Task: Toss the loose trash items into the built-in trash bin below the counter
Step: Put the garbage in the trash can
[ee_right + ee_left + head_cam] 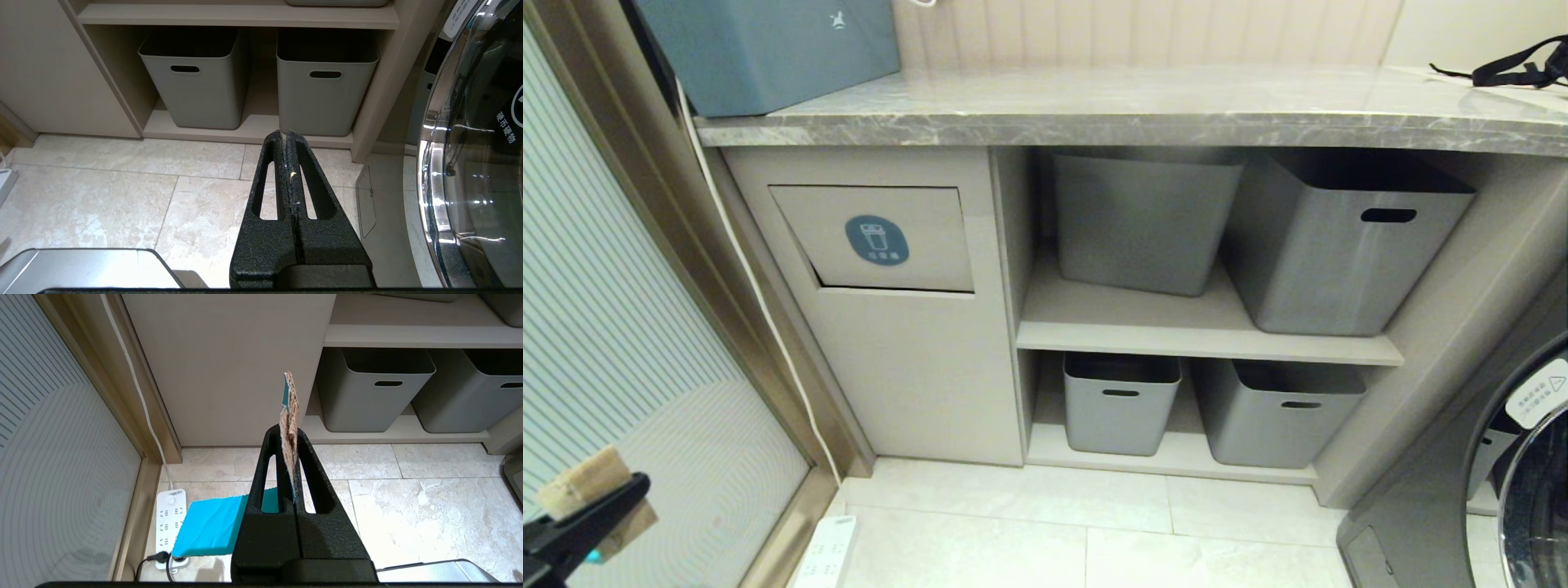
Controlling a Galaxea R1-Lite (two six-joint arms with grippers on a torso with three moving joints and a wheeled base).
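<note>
The left gripper (pixel 289 433) is closed on the folded tan cardboard piece (pixel 289 416), which stands edge-on between the jaws with its long axis running out past the fingertips. A turquoise strip (pixel 212 526) is caught in the same grip and hangs beneath the fingers. In the head view this gripper (pixel 613 498) sits at the lower left, held well above the floor. The built-in trash bin (pixel 882 241) lies ahead, above and to the right of it, its flap set in the beige cabinet front directly below the counter (pixel 1143 122). Judgement: the next move requires raising the load and carrying it forward to the flap. The right gripper (pixel 289 141) is fully closed, holds nothing, and points at the floor farther right, making the left arm the nearer one.
</note>
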